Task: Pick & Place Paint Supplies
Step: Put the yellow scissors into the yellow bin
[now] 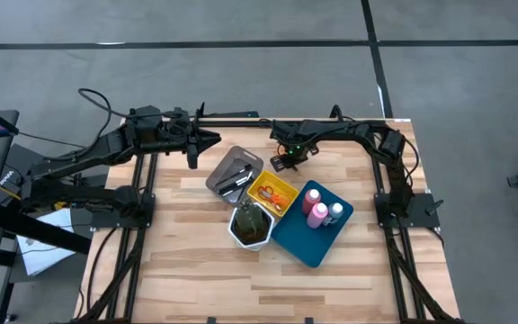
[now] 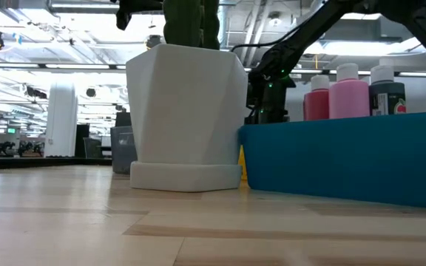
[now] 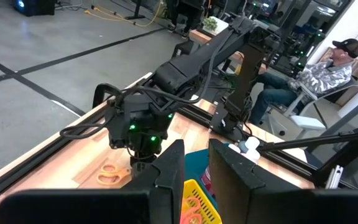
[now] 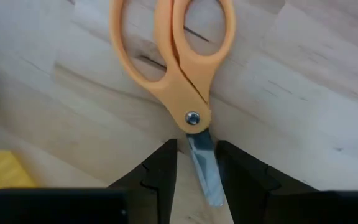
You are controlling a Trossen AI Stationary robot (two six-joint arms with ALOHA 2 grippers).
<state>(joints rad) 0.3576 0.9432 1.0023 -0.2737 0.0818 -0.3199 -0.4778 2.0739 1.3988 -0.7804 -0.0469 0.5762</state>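
Orange-handled scissors (image 4: 173,50) lie flat on the wooden table near its far edge, also seen as the orange handles (image 3: 110,174) in the left wrist view. My right gripper (image 4: 196,149) points down over them, open, one finger on each side of the blade (image 4: 204,168) just past the pivot, touching nothing that I can see. In the high view this gripper (image 1: 286,160) stands beyond the yellow tray (image 1: 259,184). My left gripper (image 3: 196,155) hangs high at the far left (image 1: 207,139), its fingers a little apart with nothing between them.
A grey tray (image 1: 218,175) holds dark brushes. The yellow tray holds red-handled scissors (image 1: 277,196). A blue tray (image 1: 299,238) holds two pink bottles (image 1: 316,205) and a white-capped bottle (image 1: 335,211). A white hexagonal pot (image 1: 250,227) stands nearer. A person sits beyond the table (image 3: 316,78).
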